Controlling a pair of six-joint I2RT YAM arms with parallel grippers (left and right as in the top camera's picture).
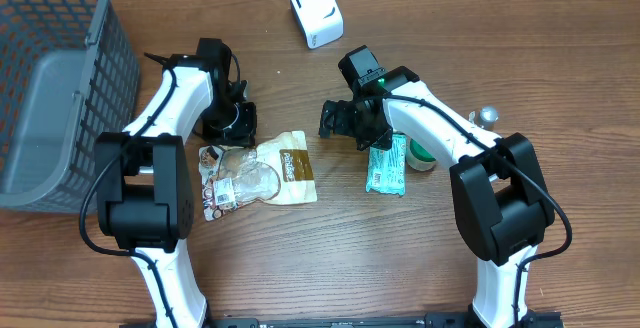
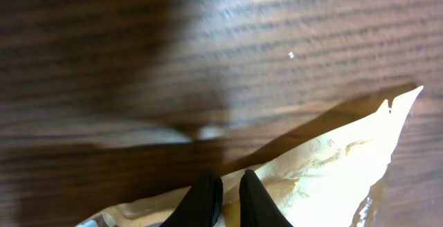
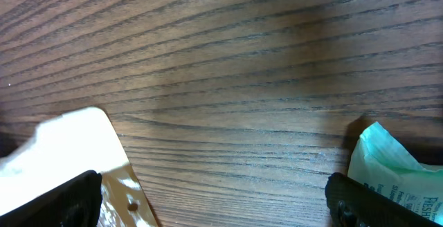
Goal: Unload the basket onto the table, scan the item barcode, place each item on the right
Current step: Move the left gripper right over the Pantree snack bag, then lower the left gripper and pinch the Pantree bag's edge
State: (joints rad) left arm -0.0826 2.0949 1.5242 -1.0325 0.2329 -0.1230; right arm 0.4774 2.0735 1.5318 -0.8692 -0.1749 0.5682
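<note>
Left fingers [image 2: 205, 201] stood narrow, almost together, and appeared to pinch the far edge of the snack pouch [image 1: 262, 173]. The pouch lay flat on the bench [image 1: 400, 268] near its middle, a little toward the left edge. Right fingers [image 3: 73, 201] were spread wide and held nothing, hovering over bare wood between the pouch and a teal packet [image 1: 387, 166].

By my reading the task was at an early stage. A grip on the pouch seemed made, but the pouch was not lifted and the scan was not yet done. The white scanner [image 1: 316, 11] sat well apart at the far edge of the bench. What was left was to raise the pouch, turn its barcode toward the scanner and carry it there. Where the barcode sat I could not tell; a small pale label showed toward the pouch's near left corner, too small to read.

A grey basket [image 1: 50, 78] occupied the left edge, clear of that path. The teal packet and a green-and-white roll [image 1: 422, 156] just beside it lay toward the right. The right fingers stood nearest the line from pouch to scanner and could get in the way.
</note>
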